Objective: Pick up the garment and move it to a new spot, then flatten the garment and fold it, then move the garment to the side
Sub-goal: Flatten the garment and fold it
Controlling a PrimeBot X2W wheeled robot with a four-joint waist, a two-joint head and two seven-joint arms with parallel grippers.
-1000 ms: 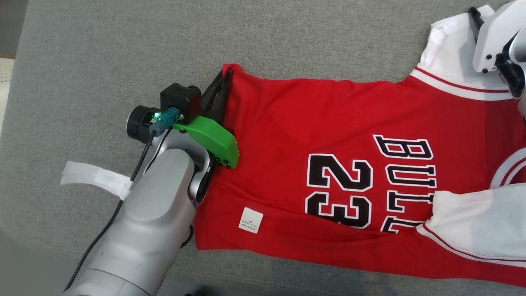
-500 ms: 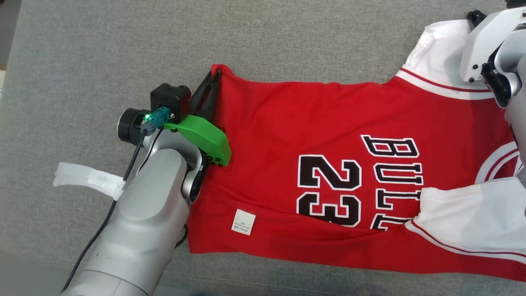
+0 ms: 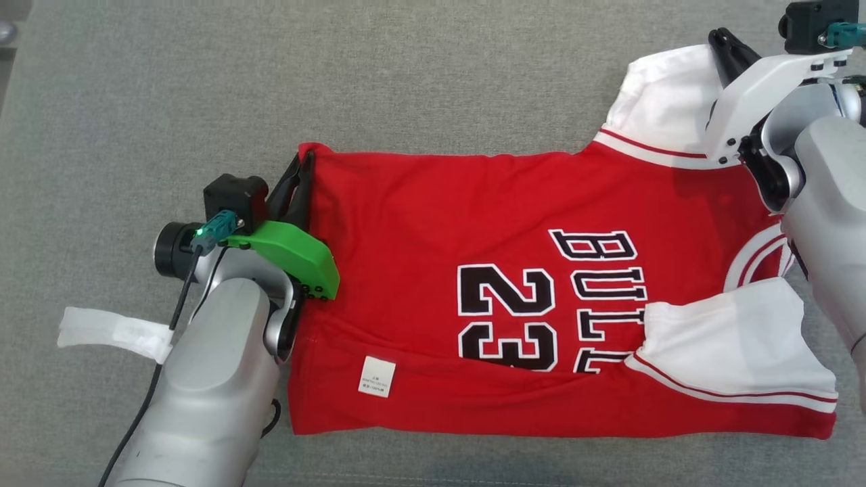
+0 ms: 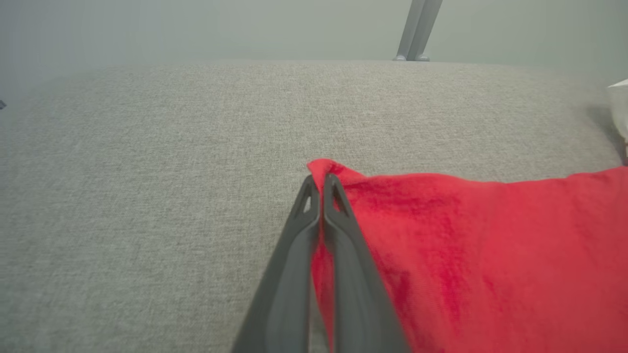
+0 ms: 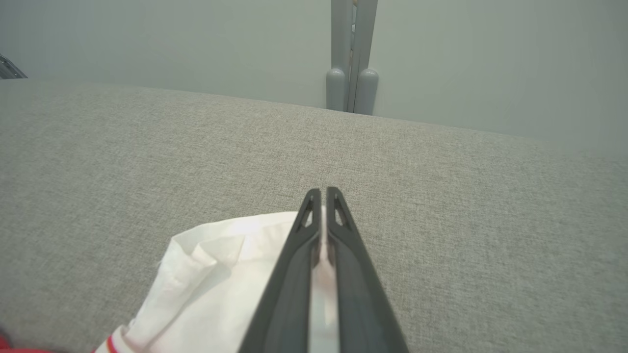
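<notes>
The garment (image 3: 433,223) is a red jersey with white sleeves and black "23" lettering, lying flat on the grey cloth surface (image 3: 433,74). My left gripper (image 3: 306,161) is shut on the jersey's far hem corner; in the left wrist view red cloth (image 4: 441,235) is pinched between the closed fingers of that gripper (image 4: 320,179). At the far right my right gripper (image 3: 720,37) is shut on the white sleeve (image 3: 666,88). In the right wrist view, white fabric (image 5: 221,274) sits between the closed fingers of that gripper (image 5: 321,192).
A white strip of tape (image 3: 111,330) is stuck to the cable of my left arm. A white care label (image 3: 377,376) is on the jersey's near hem. Grey metal legs (image 5: 352,54) stand beyond the far edge.
The head camera has shifted, so the whole scene sits lower and further left. My right gripper has shut on the white sleeve. The left gripper keeps its hold on the hem corner.
</notes>
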